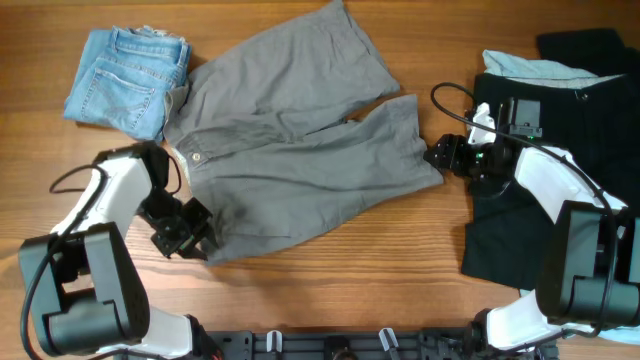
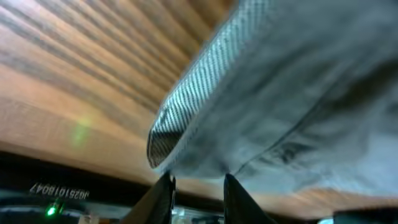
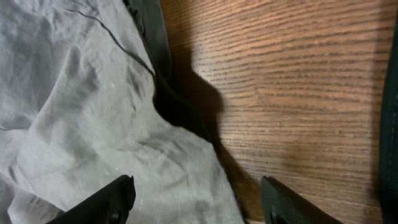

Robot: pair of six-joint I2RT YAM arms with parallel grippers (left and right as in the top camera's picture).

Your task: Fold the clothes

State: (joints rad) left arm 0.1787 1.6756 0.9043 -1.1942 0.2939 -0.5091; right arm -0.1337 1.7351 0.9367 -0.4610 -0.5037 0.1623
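The mid-grey shorts point(image 1: 300, 140) lie spread flat in the middle of the table, with the waistband button point(image 1: 196, 156) at the left. My left gripper point(image 1: 190, 232) sits at the lower left waistband corner. In the left wrist view it point(image 2: 199, 180) is open, and the cloth's edge point(image 2: 298, 93) hangs just past the fingertips. My right gripper point(image 1: 437, 155) is at the right leg's hem corner. Its jaws point(image 3: 196, 193) stand wide open, low over the grey cloth point(image 3: 81, 112) and the bare wood beside it.
Folded blue denim shorts point(image 1: 125, 75) lie at the back left, touching the grey shorts. Black shorts point(image 1: 510, 235) cover the right side under the right arm, with a pale blue piece point(image 1: 530, 68) behind them. Bare wood point(image 1: 350, 270) runs along the front.
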